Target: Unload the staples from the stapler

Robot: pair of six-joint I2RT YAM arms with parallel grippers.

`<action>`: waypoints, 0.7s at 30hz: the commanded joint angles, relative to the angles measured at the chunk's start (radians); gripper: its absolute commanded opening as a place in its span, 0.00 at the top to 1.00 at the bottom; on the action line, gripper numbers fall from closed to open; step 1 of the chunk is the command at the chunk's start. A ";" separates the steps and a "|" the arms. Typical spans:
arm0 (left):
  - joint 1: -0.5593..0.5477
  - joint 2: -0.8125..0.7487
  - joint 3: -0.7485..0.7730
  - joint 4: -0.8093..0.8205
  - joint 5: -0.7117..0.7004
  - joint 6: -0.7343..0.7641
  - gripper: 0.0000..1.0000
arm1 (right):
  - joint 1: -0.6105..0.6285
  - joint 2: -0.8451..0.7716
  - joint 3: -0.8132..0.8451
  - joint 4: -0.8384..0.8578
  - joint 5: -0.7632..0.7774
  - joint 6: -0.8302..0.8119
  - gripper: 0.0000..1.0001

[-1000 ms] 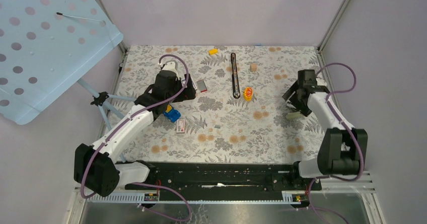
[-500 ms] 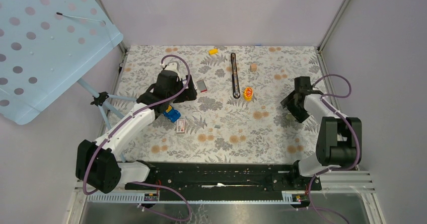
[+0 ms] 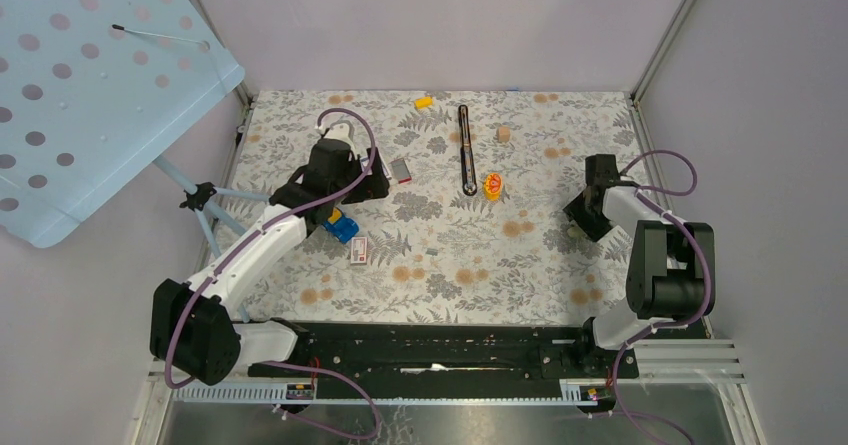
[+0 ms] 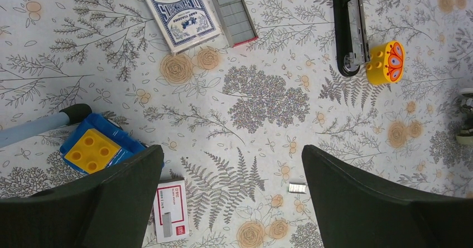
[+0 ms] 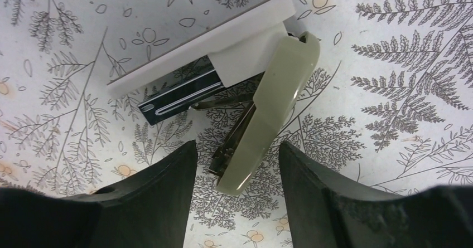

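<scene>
A small stapler [image 5: 245,86] with a white base and a pale olive lid lies hinged open on the floral mat, its metal magazine exposed. In the top view it shows as a pale speck [image 3: 573,231]. My right gripper [image 5: 237,203] is open just above it, with the fingers on either side of the lid's tip and not touching it; it also shows in the top view [image 3: 585,210]. A long slim black stapler with a metal rail [image 3: 465,150] lies at the far middle and also shows in the left wrist view [image 4: 348,25]. My left gripper [image 4: 234,203] is open and empty, high above the mat.
A loose staple strip [image 4: 297,188] lies on the mat. Nearby are a red-white staple box [image 4: 170,217], a blue-yellow block [image 4: 95,147], a card pack [image 4: 178,11], a grey box [image 4: 235,16] and a yellow-orange toy [image 4: 386,63]. The walls stand close on the right.
My right arm has folded back, bringing its gripper nearer and down over the small stapler. The left arm has barely moved.
</scene>
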 commanded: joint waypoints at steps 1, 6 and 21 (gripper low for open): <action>0.011 -0.042 0.011 0.022 -0.008 0.009 0.01 | -0.014 0.005 -0.020 0.023 0.052 -0.021 0.40; 0.017 -0.047 0.010 0.025 -0.001 0.007 0.01 | -0.017 0.009 -0.027 0.038 0.047 -0.034 0.48; 0.047 -0.049 0.010 0.027 0.012 0.003 0.02 | -0.017 0.014 -0.018 0.077 -0.074 -0.149 0.81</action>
